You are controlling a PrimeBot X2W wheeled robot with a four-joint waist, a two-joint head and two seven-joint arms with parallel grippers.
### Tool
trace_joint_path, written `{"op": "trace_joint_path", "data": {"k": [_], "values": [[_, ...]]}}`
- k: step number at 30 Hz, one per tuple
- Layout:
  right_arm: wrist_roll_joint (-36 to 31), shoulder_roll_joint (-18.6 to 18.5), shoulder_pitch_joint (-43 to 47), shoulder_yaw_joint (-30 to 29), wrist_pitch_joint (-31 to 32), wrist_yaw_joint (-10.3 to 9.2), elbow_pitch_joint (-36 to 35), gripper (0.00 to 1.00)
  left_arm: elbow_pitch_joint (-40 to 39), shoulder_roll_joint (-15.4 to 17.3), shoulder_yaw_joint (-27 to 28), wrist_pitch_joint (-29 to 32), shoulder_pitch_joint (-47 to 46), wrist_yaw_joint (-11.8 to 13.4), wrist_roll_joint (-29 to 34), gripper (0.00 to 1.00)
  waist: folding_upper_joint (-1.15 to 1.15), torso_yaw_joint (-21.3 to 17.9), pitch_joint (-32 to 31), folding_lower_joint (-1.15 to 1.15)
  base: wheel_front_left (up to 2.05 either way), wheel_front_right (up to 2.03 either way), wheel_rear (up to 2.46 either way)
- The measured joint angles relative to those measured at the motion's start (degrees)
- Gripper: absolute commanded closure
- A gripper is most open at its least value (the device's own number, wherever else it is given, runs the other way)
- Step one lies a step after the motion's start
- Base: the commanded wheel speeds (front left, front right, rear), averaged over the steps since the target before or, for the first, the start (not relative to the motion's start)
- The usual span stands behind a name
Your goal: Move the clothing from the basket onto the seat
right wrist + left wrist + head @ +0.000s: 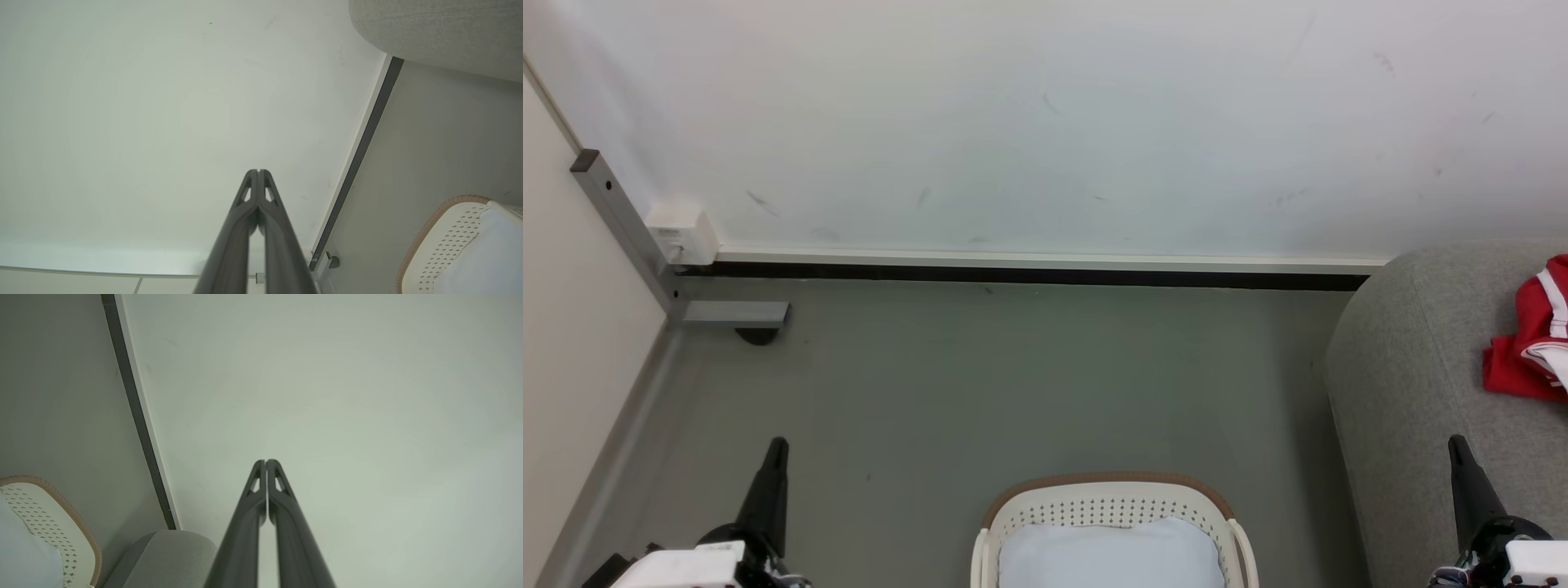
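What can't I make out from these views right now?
- Head view: the cream-white perforated plastic brown-rimmed basket is cut by the bottom edge. A pale bluish soft mass covers its inside, hiding anything beneath.
- Head view: the red-and-white clothing on the large grey woven seat runs off the right edge, so its piece count is unclear.
- Both wrist views: frame edges cut the basket.

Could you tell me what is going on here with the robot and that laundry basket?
Nothing is being handled right now. The left gripper and the right gripper are both shut and empty, held up on either side of the basket, which stands on the floor. A bundle of red and white clothing lies on the grey seat to the robot's right. The basket holds something pale and soft; no red garment is visible inside it.
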Motion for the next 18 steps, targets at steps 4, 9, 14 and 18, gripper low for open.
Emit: {"op": "trace_joint_path", "data": {"k": [4,9,14,18], "values": [[0.00,0.00,0.00,0.00,0.01,0.00,0.00,1.00,0.00,0.00,0.00,0.00,0.00,0.00,0.00,1.00,0.00,0.00,0.00,0.00,0.00,0.00,0.00],[0.00,0.00,-0.01,0.00,0.00,0.00,0.00,1.00,0.00,0.00,0.00,0.00,0.00,0.00,0.00,1.00,0.00,0.00,0.00,0.00,0.00,0.00,0.00],[0.00,0.00,-0.01,0.00,0.00,0.00,0.00,1.00,0.00,0.00,0.00,0.00,0.00,0.00,0.00,1.00,0.00,0.00,0.00,0.00,0.00,0.00,0.00],[0.00,0.00,-0.01,0.00,0.00,0.00,0.00,1.00,0.00,0.00,0.00,0.00,0.00,0.00,0.00,1.00,0.00,0.00,0.00,0.00,0.00,0.00,0.00]]}}
